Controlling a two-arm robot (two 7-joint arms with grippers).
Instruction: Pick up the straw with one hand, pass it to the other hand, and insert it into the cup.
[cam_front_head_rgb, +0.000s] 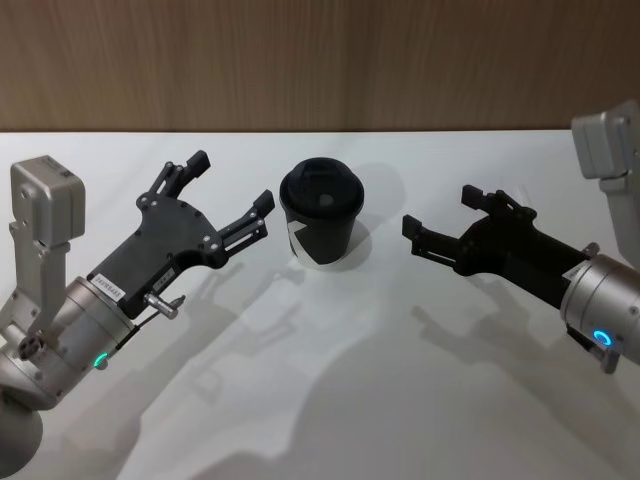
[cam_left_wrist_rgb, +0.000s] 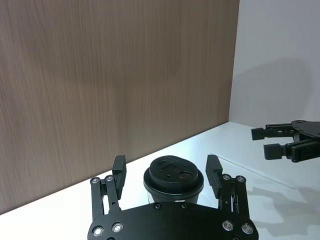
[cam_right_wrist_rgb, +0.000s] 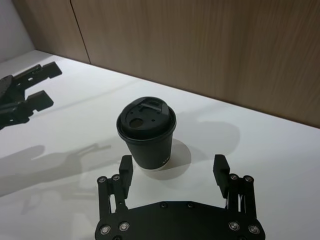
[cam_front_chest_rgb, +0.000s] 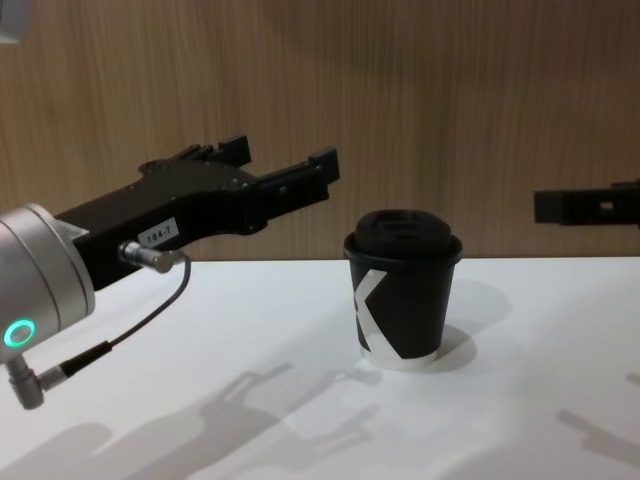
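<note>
Black paper cup (cam_front_head_rgb: 320, 215) w/ domed matte lid & white angular mark stands upright on glossy white surface (cam_front_head_rgb: 330, 390), btwn the two jaw sets. Left gripper (cam_front_head_rgb: 232, 180): jaws apart. Right gripper (cam_front_head_rgb: 438, 210): jaws apart, opp. side.

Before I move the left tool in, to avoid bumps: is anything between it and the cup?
Nothing visible. The left tool hangs open left of the cup, only air between them. The right tool, open, is on the cup's other side.
</note>
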